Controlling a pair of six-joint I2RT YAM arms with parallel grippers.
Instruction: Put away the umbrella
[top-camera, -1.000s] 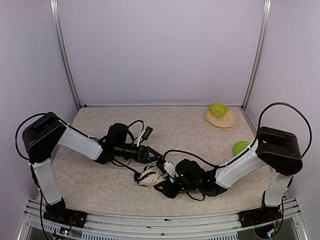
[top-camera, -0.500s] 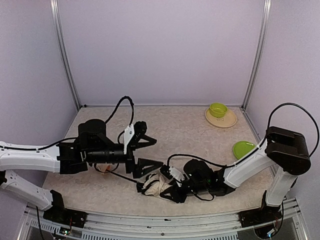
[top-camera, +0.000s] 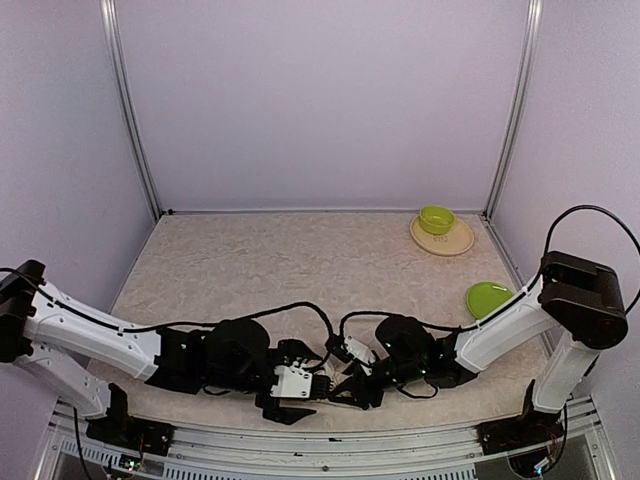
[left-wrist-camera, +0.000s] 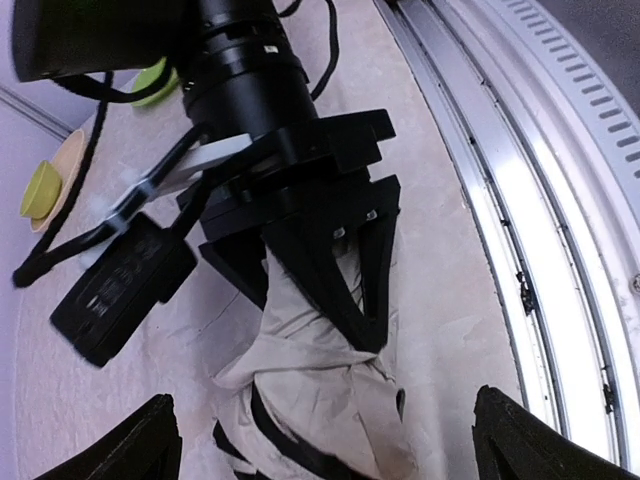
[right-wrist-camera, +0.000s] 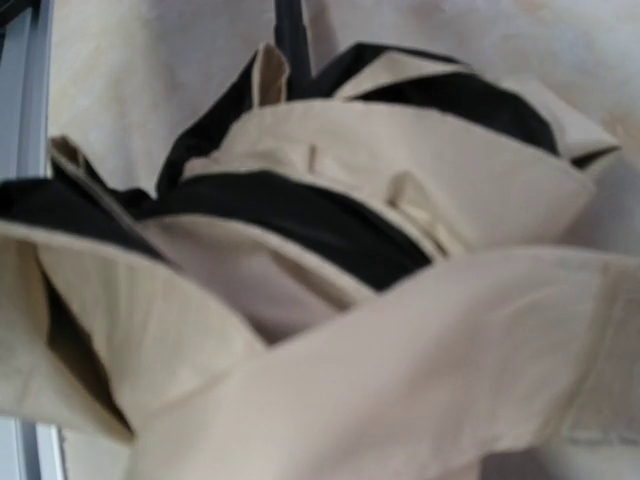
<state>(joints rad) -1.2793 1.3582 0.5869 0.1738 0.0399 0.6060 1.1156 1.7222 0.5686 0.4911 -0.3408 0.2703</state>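
Observation:
The umbrella (left-wrist-camera: 320, 390) lies collapsed near the table's front edge, cream fabric bunched with black lining showing. In the left wrist view the right gripper (left-wrist-camera: 372, 335) has its black fingers (left-wrist-camera: 320, 280) pinched together on the fabric's upper end. My left gripper (left-wrist-camera: 330, 455) is open wide, with one fingertip on each side of the fabric bundle. In the right wrist view the fabric (right-wrist-camera: 380, 200) fills the frame and the thin black shaft (right-wrist-camera: 290, 30) runs off the top. In the top view the left gripper (top-camera: 308, 385) and right gripper (top-camera: 345, 385) meet nose to nose and hide the umbrella.
A small green bowl (top-camera: 437, 219) sits on a beige plate (top-camera: 455, 242) at the back right. A green plate (top-camera: 487, 296) lies by the right arm. The metal rail (left-wrist-camera: 520, 230) of the table's front edge runs close beside the umbrella. Cables loop over the arms.
My left arm has swung down from mid-table to lie low along the front edge, its open gripper now at the umbrella. The right gripper has kept hold of the fabric.

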